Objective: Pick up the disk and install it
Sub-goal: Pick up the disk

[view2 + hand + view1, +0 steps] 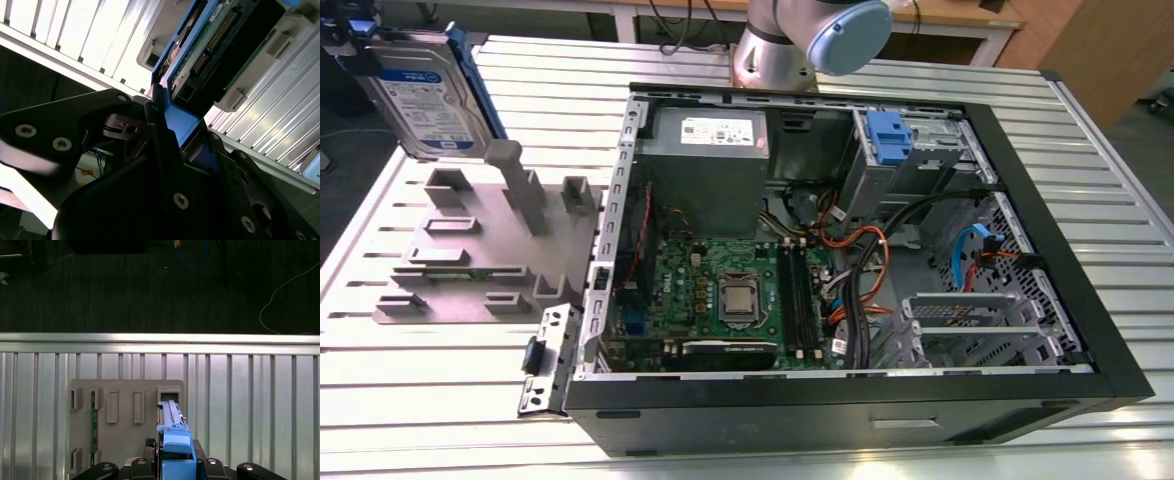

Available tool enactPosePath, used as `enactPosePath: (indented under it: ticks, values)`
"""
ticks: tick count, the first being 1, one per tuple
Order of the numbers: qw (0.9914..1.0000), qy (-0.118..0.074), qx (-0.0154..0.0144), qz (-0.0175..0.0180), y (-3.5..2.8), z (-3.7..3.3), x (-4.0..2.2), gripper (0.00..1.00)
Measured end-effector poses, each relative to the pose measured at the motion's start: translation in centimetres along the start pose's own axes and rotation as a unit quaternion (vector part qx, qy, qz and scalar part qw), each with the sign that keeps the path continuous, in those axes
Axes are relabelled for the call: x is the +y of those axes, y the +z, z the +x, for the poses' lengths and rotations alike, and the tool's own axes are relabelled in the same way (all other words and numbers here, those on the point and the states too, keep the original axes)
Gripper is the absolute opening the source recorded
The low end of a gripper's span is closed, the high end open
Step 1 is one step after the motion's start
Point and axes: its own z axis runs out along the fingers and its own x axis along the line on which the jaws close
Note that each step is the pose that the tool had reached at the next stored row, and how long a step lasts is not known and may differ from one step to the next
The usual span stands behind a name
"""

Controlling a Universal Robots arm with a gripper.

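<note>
A slatted aluminium table (1121, 200) is recorded carrying an open computer case (854, 415) and, at the exterior view's left, a grey fixture plate (467, 250). The disk (430, 100) is held upright over that fixture, apart from the case. In both wrist views the gripper (172, 125) (175, 465) is seen clamped narrowly on the disk's blue rail.

exterior view: high and oblique, taking in the slatted table (1067, 140) and computer case (854, 260). first wrist view: straight down on the table edge and grey fixture (125, 405). second wrist view: very close, along the gripper (181, 122) to the disk (210, 45). all share table and disk.
</note>
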Motion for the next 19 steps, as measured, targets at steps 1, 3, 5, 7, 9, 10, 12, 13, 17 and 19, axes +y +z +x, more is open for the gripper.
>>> enactPosePath:
  ticks: [1,3,5,7,9,10,12,13,17,19]
  values:
    - [1.00000,0.000,0.0001,-0.0001,-0.12,0.00,0.00,0.36]
    - [1.00000,0.000,0.0001,-0.0001,-0.23,0.00,0.00,0.36]
    - [1.00000,0.000,0.0002,-0.0002,-0.27,0.01,0.00,0.36]
    - [1.00000,0.000,0.0002,-0.0002,-0.31,0.01,0.00,0.36]
    - [1.00000,0.000,0.0002,-0.0001,-0.35,0.00,0.00,0.36]
    - [1.00000,0.000,0.0002,-0.0001,-0.39,0.00,0.00,0.36]
    - [1.00000,0.000,0.0002,-0.0001,-0.45,0.00,0.00,0.36]
    - [1.00000,0.000,0.0002,-0.0001,-0.48,0.01,0.00,0.36]
    - [1.00000,0.000,0.0002,-0.0001,-0.63,0.01,0.00,0.36]
    - [1.00000,0.000,0.0002,-0.0001,-0.71,0.01,0.00,0.36]
